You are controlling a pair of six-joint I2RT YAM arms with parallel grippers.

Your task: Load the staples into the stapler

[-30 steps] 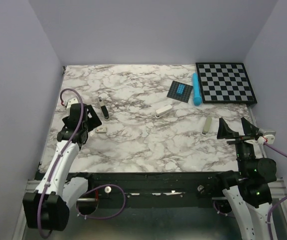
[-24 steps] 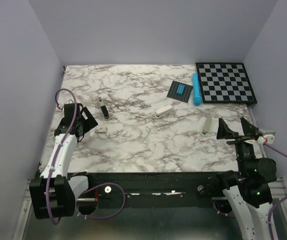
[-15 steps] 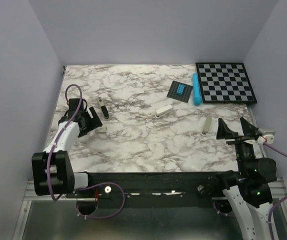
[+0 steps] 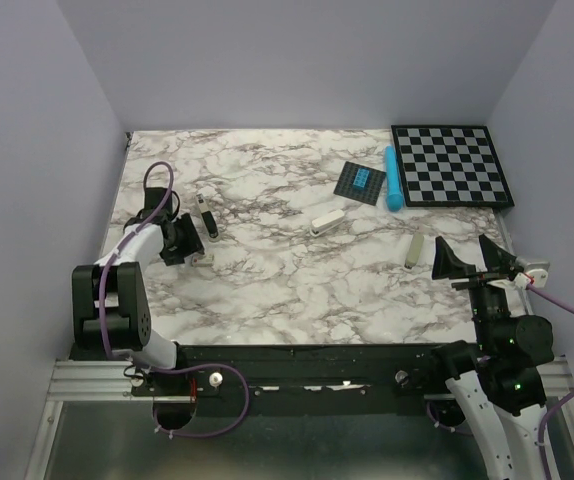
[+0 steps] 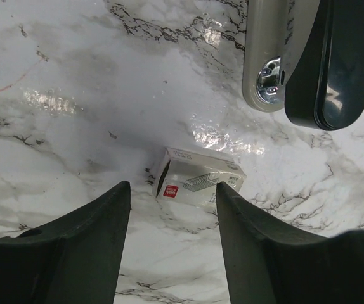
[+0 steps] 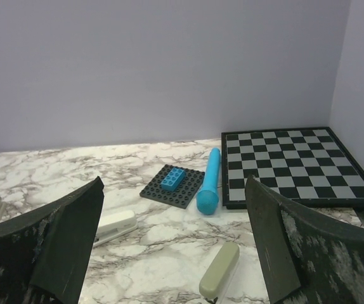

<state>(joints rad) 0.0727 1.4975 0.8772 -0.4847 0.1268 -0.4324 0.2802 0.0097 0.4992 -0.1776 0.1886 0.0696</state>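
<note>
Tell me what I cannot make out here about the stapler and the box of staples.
- Stapler: cut off by the top edge in the left wrist view; too small in the top view to show whether it is loaded.
- Box of staples: print too small to read in the left wrist view; its own walls hide the contents; only a pale speck beside the left gripper in the top view.
</note>
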